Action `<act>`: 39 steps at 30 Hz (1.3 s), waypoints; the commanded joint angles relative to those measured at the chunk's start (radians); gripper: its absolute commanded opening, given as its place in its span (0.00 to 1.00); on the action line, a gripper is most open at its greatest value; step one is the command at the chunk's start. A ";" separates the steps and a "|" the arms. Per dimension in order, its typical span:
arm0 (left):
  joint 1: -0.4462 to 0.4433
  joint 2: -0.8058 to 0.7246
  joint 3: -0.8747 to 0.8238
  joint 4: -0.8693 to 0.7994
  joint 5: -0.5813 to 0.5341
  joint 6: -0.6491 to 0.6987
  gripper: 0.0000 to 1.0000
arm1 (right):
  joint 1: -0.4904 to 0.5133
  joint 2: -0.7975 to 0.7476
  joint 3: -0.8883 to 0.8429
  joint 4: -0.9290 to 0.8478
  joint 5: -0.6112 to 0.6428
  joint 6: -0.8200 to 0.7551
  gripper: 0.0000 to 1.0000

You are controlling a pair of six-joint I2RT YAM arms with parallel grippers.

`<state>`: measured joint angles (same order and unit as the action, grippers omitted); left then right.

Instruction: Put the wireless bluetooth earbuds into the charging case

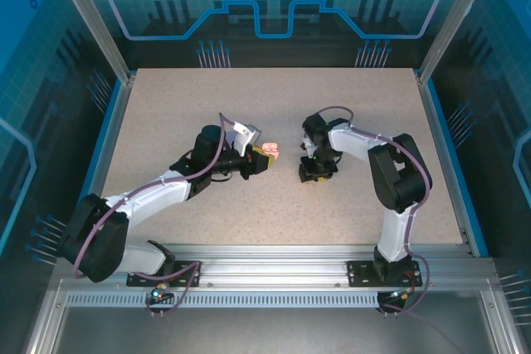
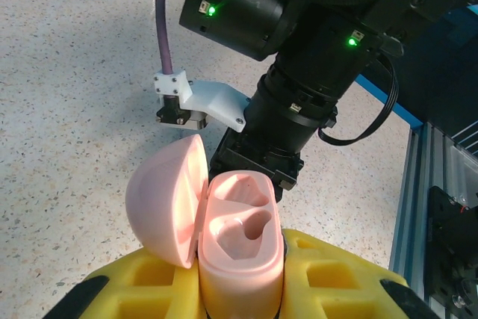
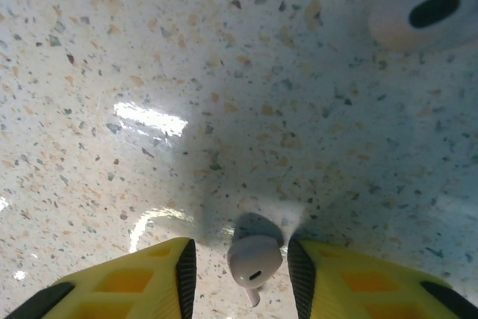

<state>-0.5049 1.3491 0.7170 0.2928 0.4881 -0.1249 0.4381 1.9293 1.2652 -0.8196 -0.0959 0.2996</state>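
Because it must face up for loading, the left jaws clamp the pink charging case [image 2: 240,267], lid [image 2: 168,199] hinged open toward 9 o'clock (both wells [image 2: 243,225] look vacant); the right jaws stand parted astride a pale earbud [image 3: 254,255] lying on the bench [image 3: 224,72] at 6 o'clock, seemingly for pickup

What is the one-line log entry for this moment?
left hand: shut on open pink charging case | right hand: open, straddling pale earbud on table | case empty

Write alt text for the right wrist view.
A small pale stemmed earbud lies on the speckled tabletop between the right gripper's open yellow, black-padded fingers. A second pale earbud, blurred, lies at upper right.
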 commanded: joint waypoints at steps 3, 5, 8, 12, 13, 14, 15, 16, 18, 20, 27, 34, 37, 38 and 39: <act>0.008 -0.018 0.002 -0.009 -0.013 0.023 0.06 | 0.009 0.084 0.065 -0.103 0.037 -0.078 0.42; 0.008 -0.018 0.002 -0.013 -0.014 0.024 0.06 | 0.018 0.109 0.093 -0.130 0.054 -0.091 0.42; 0.009 -0.019 0.005 -0.017 -0.015 0.028 0.06 | 0.032 0.137 0.126 -0.161 0.083 -0.099 0.41; 0.009 -0.021 0.005 -0.021 -0.018 0.031 0.06 | 0.046 0.154 0.141 -0.171 0.116 -0.092 0.40; 0.010 -0.021 0.005 -0.020 -0.019 0.031 0.06 | 0.049 0.154 0.141 -0.167 0.120 -0.088 0.40; 0.009 -0.021 0.005 -0.020 -0.019 0.031 0.06 | 0.052 0.154 0.138 -0.160 0.122 -0.085 0.39; 0.010 -0.021 0.005 -0.021 -0.019 0.031 0.06 | 0.055 0.155 0.136 -0.155 0.124 -0.081 0.39; 0.009 -0.021 0.007 -0.021 -0.019 0.030 0.06 | 0.058 0.155 0.137 -0.150 0.131 -0.073 0.38; 0.010 -0.022 0.007 -0.024 -0.019 0.031 0.06 | 0.065 0.155 0.135 -0.143 0.142 -0.060 0.37; 0.012 -0.024 0.005 -0.024 -0.021 0.032 0.06 | 0.070 0.155 0.135 -0.137 0.152 -0.042 0.35; 0.011 -0.033 0.001 -0.029 -0.025 0.032 0.05 | 0.095 0.165 0.123 -0.113 0.160 -0.010 0.31; 0.013 -0.038 -0.001 -0.031 -0.025 0.032 0.05 | 0.096 0.123 0.079 -0.075 0.166 0.020 0.23; 0.012 -0.039 -0.002 -0.033 -0.023 0.033 0.06 | 0.082 0.075 0.051 -0.049 0.154 0.037 0.20; 0.013 -0.039 -0.002 -0.033 -0.025 0.033 0.05 | 0.076 0.059 0.040 -0.038 0.147 0.043 0.20; 0.012 -0.037 -0.003 -0.032 -0.023 0.032 0.05 | 0.071 0.044 0.029 -0.031 0.141 0.047 0.19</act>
<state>-0.4999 1.3361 0.7170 0.2665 0.4740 -0.1215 0.5163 1.9778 1.3441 -0.9127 0.0616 0.3145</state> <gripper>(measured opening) 0.223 0.202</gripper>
